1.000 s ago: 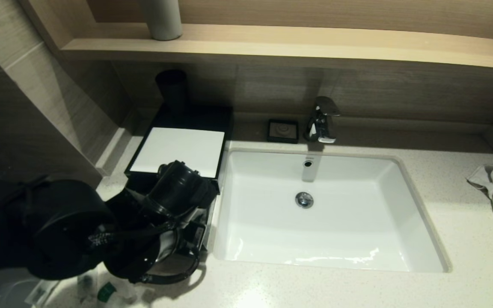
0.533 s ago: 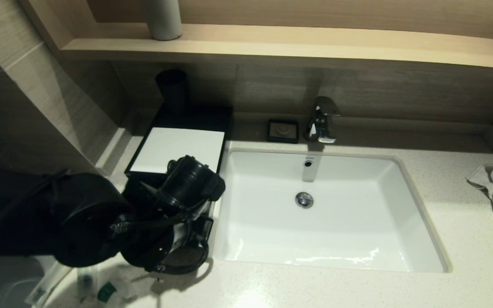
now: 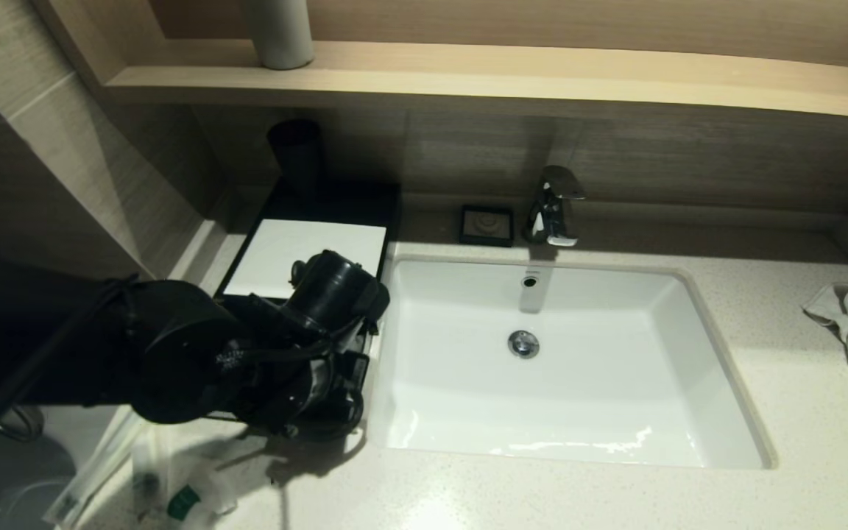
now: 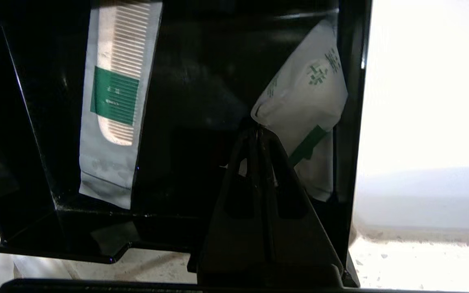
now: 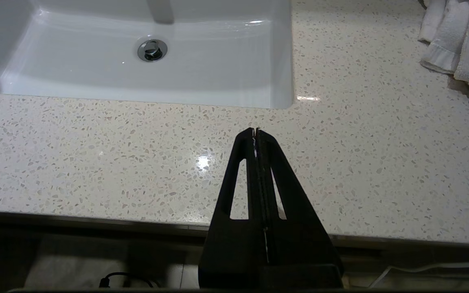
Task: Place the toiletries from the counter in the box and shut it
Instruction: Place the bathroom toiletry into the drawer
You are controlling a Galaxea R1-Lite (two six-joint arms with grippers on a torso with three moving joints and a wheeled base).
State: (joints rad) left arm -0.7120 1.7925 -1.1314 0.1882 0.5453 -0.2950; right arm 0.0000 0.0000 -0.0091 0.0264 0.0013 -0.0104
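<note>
The left gripper [image 4: 257, 129] had its jaws pressed together on the corner of a white pouch [image 4: 303, 110] inside the box's [image 3: 306, 254] open drawer [image 4: 96, 228], where a comb sachet [image 4: 114, 101] also lay. More sachets [image 3: 174, 493] lay on the counter [image 3: 542, 500] below the left arm. The right gripper [image 5: 255, 131] hung parked over the counter's front edge, jaws together and empty.

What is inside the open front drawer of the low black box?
In the drawer: a comb sachet with a green label and a white pouch held at its corner by the shut left gripper. The gripper covers the part behind it.
</note>
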